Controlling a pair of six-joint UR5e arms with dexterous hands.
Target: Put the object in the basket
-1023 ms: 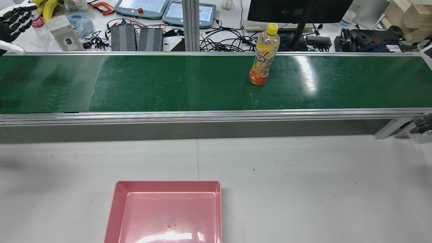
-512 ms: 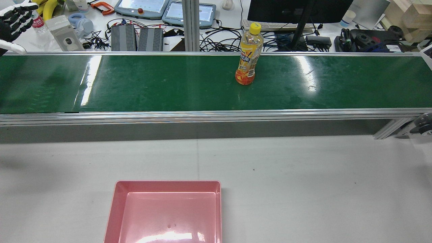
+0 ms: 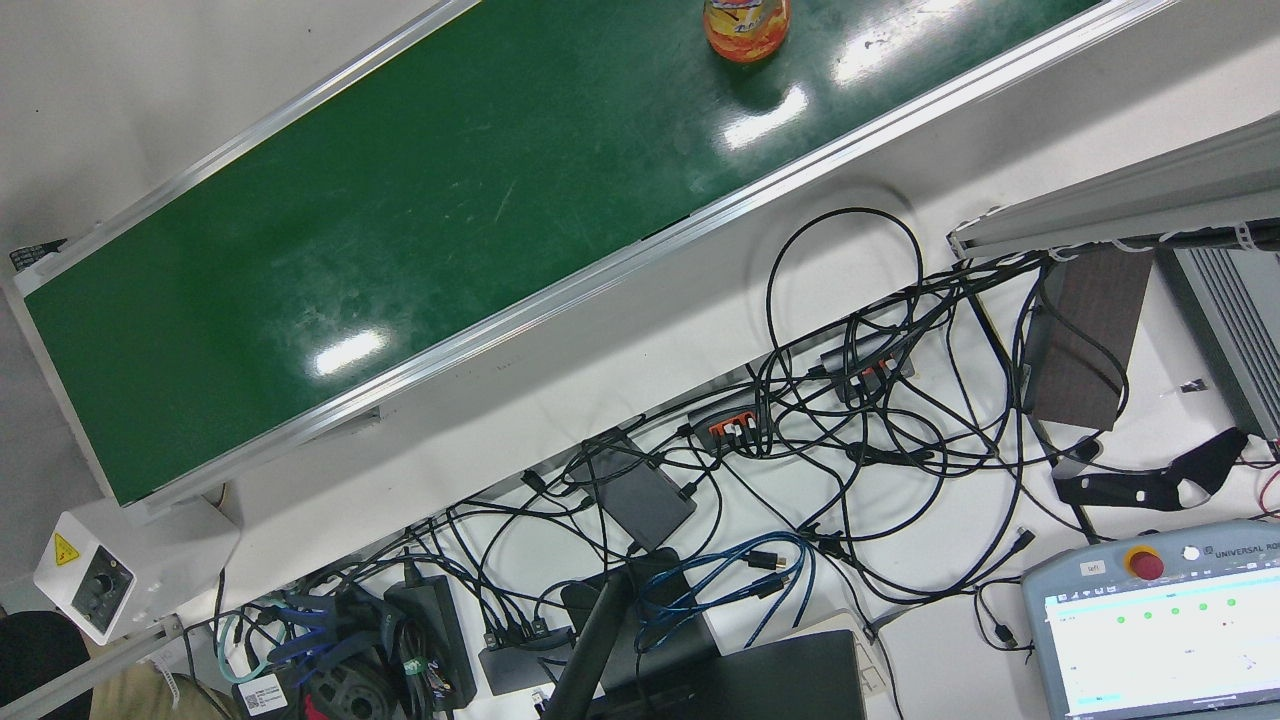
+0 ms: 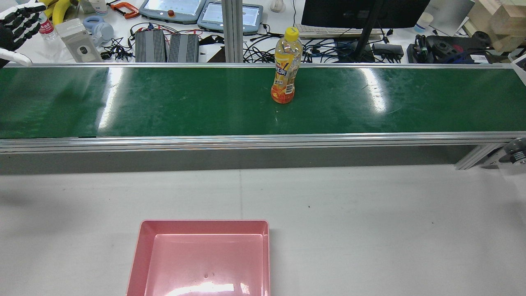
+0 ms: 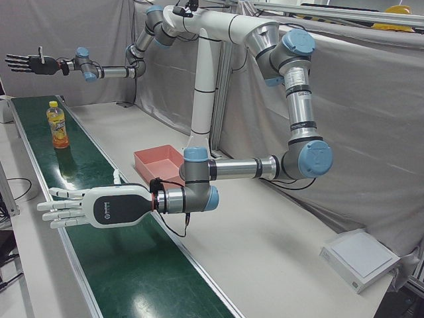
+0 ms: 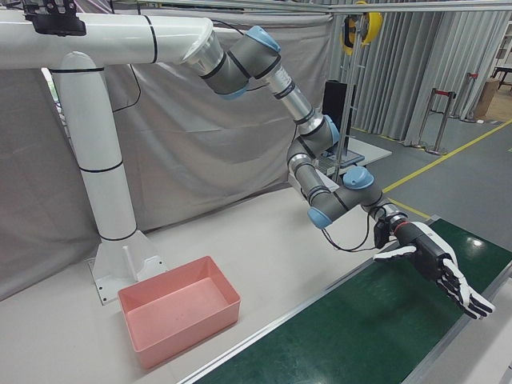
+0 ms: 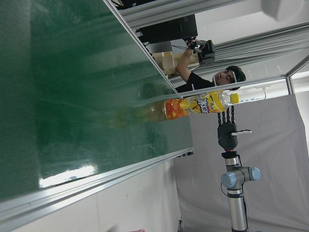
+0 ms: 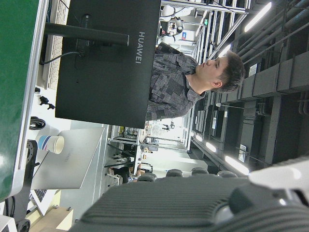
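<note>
Only from the left-front corner: white hand (image 5: 89, 207) spread flat.

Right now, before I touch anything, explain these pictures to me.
This is a two-armed robot, and each arm ends in a humanlike hand. The left hand and right hand are both open and hold nothing. They hover over a green belt. A bottle stands upright on the belt between them. An empty pink basket sits on the white table beside the belt. One camera looks from behind the robot, one straight down, two from the front corners, and one rides on each hand.
</note>
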